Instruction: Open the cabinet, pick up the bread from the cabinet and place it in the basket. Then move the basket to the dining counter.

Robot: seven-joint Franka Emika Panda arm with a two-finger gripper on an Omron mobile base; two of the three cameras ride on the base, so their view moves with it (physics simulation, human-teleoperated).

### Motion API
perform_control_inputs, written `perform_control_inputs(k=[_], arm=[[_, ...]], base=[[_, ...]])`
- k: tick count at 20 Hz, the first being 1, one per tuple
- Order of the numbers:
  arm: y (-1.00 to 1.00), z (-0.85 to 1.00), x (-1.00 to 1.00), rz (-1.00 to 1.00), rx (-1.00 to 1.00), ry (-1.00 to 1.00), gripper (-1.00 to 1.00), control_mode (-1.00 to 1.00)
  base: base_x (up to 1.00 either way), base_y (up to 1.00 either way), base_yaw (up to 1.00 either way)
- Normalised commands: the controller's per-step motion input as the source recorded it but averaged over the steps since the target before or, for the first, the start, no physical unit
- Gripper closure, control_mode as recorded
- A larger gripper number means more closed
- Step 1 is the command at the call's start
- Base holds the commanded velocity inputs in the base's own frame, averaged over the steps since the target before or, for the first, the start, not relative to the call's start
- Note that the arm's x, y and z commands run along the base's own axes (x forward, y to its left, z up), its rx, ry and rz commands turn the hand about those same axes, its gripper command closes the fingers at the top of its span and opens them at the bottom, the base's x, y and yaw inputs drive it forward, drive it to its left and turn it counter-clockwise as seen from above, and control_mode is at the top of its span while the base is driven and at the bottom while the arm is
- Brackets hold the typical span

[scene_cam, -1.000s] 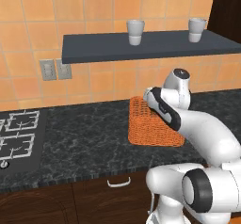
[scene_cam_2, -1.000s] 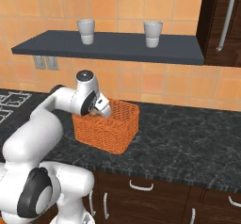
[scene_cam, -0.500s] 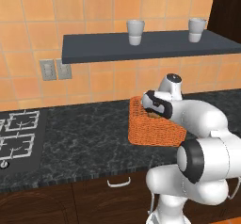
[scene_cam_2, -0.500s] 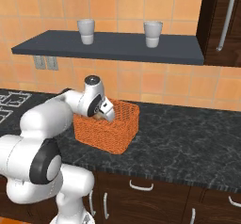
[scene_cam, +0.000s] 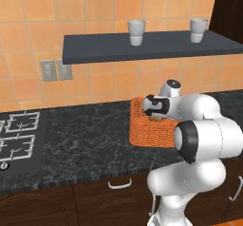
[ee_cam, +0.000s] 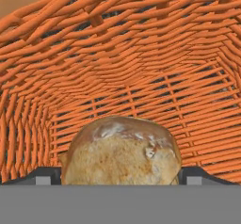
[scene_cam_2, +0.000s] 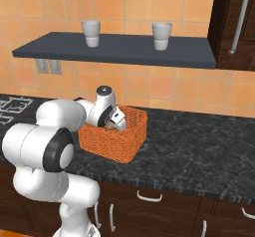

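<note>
The two dark fingertips (ee_cam: 44, 175) stand on either side of the bread (ee_cam: 121, 151) and hold it between them, inside the basket (ee_cam: 141, 53) on the black granite counter (scene_cam_2: 199, 141). Against a second ago the gripper (scene_cam: 155, 117) has gone lower, into the basket — the arm's elbow has swung up and away from the base cameras, and the basket itself has stayed put. On the dark shelf (scene_cam: 142, 44) above, the two white cups (scene_cam: 136, 32) are unchanged.

The arm folds forward, its gripper (ee_cam: 120, 176) angled down, jaws closed on the bread.

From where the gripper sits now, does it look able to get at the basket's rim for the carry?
Probably not yet: the gripper sits down inside the basket with the bread between its fingers, so it looks occupied.
</note>
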Motion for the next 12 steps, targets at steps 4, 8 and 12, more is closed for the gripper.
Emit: perform_control_inputs(k=[4, 8, 12], arm=[[-0.09, -0.11, 0.08, 0.00, 0.00, 0.00, -1.00, -1.00], [-0.09, -0.11, 0.21, 0.00, 0.00, 0.00, -1.00, -1.00], [-0.04, -0.06, 0.40, 0.00, 0.00, 0.00, -1.00, -1.00]], base=[[0.00, 0.00, 0.00], [0.00, 0.00, 0.00], [0.00, 0.00, 0.00]])
